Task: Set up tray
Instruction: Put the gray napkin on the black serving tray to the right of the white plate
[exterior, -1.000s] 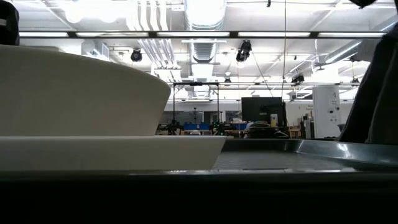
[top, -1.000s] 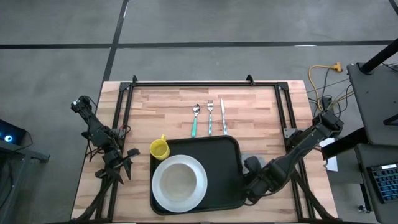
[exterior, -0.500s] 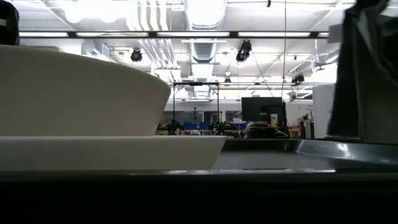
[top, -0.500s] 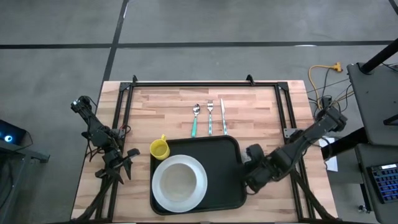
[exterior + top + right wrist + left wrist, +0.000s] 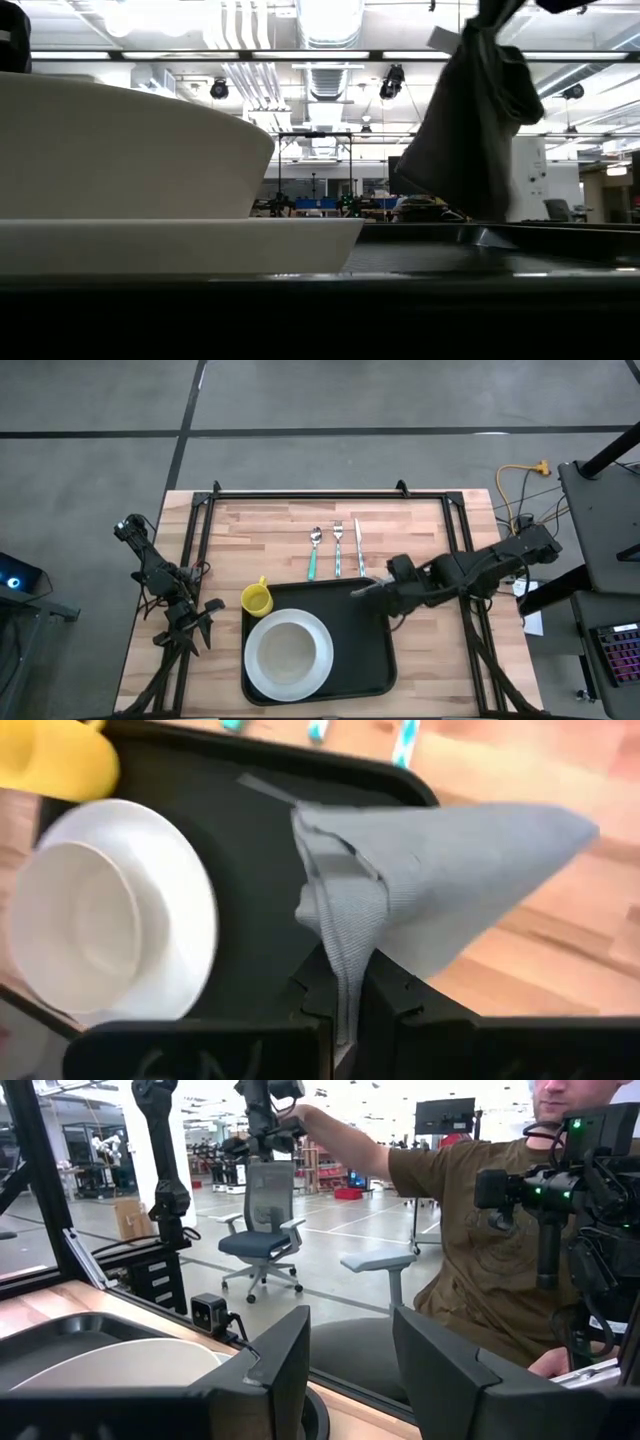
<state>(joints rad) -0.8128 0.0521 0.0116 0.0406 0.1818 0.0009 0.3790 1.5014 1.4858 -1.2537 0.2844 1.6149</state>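
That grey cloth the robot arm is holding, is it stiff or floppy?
Probably floppy: the grey napkin hangs in folds from the right gripper, pinched at one edge. It looks light, draping freely above the tray. It would likely crumple when set down.

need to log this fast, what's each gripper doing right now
Left gripper: open, holding nothing, parked at the table's left edge.
Right gripper: shut on the grey napkin, lifted over the tray's right rim.

From above I get even, soft light on the bench, shadows faint. Low down, ceiling strip lights blow out white and the foreground sits black. The napkin smears slightly.
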